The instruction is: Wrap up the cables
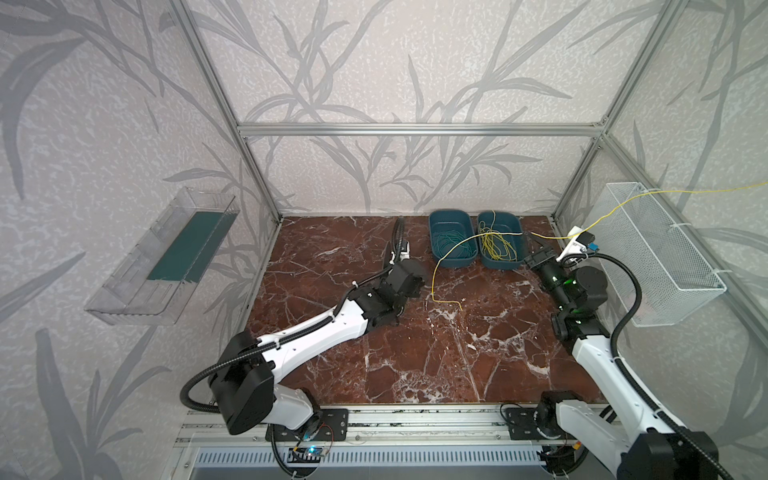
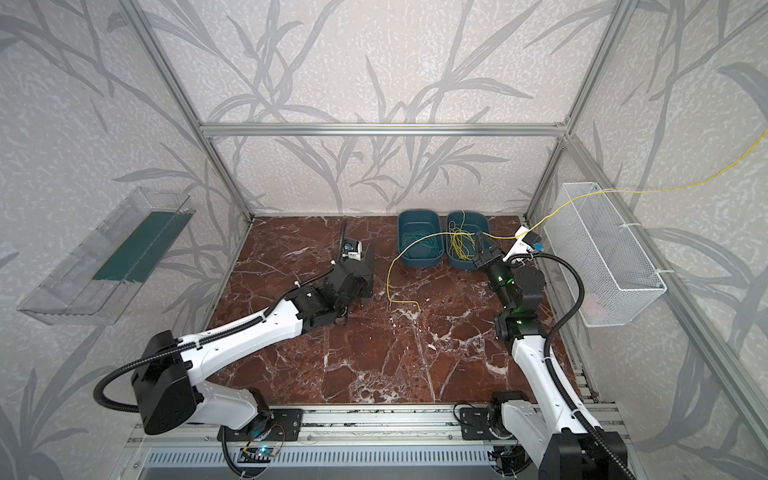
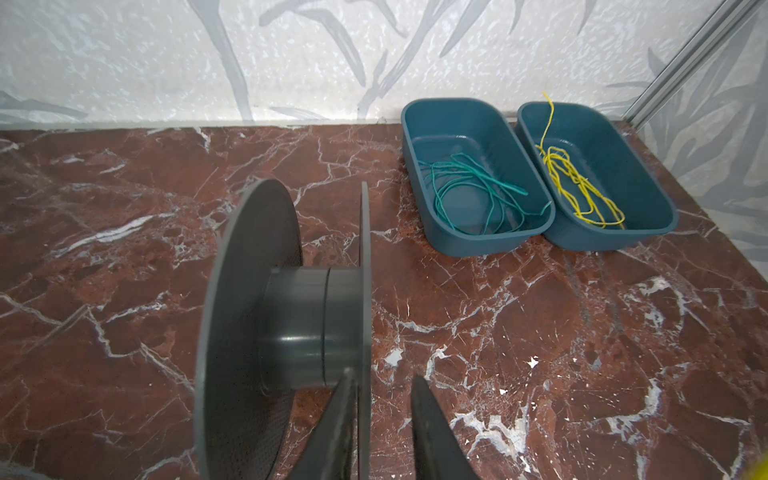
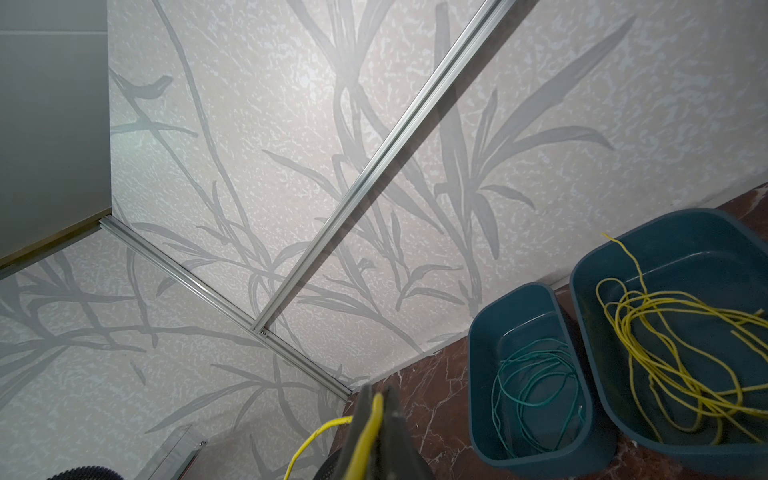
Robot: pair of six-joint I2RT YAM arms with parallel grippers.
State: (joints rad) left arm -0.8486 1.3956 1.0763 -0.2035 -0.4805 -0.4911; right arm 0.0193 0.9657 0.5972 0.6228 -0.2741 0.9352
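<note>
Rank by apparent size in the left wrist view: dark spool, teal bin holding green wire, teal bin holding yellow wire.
1. dark spool: largest, but nearest the camera.
2. teal bin holding green wire and teal bin holding yellow wire look alike; no ranking.

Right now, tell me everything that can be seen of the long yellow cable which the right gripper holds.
The yellow cable is very thin, bright and flexible, like string. In both top views it enters from the right edge, crosses the top of the white wire basket and runs to the right gripper, whose fingers are shut on it. Beyond them it arcs over the teal bins, drops towards the marble table, and its loose, kinked end hangs in the air. None of it is wound.
</note>
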